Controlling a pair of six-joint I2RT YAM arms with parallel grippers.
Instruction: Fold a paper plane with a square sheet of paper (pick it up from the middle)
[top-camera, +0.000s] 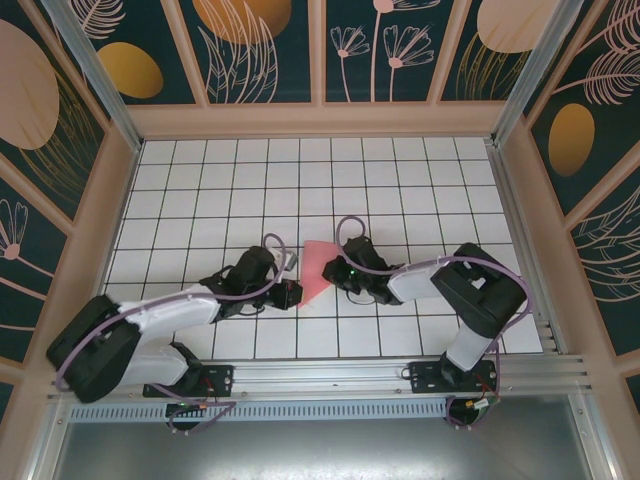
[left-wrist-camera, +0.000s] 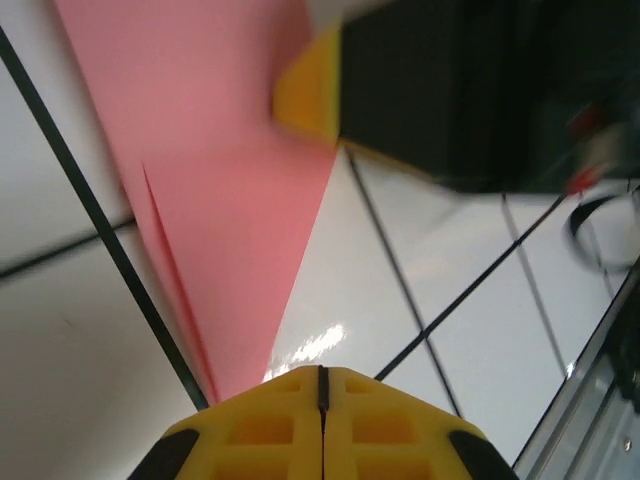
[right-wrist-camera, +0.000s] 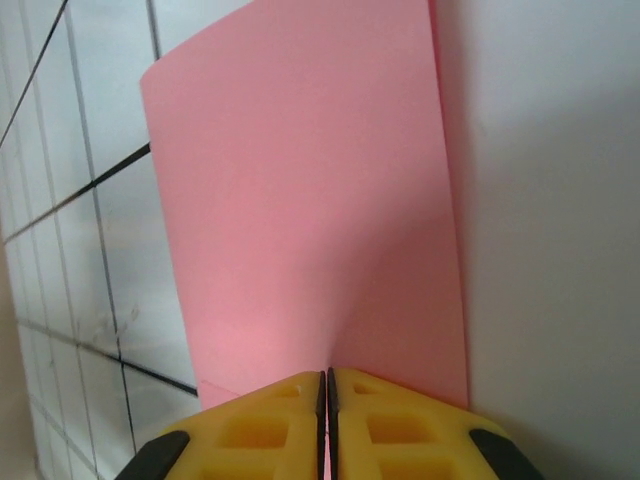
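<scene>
The folded pink paper sheet (top-camera: 318, 266) lies on the white-tiled bench (top-camera: 420, 180) between the two claws, tapering to a point at its near-left end. The left claw (left-wrist-camera: 322, 375) is clenched, yellow fingers pressed together right at the sheet's pointed tip; whether it pinches the paper cannot be told. The right claw (right-wrist-camera: 326, 378) is likewise clenched, its fingertips meeting the sheet's opposite, broader end.

Right gripper (right-wrist-camera: 325, 385) pinched closed on pink paper (right-wrist-camera: 300, 200), white grid tiles (right-wrist-camera: 85, 270) beneath
</scene>
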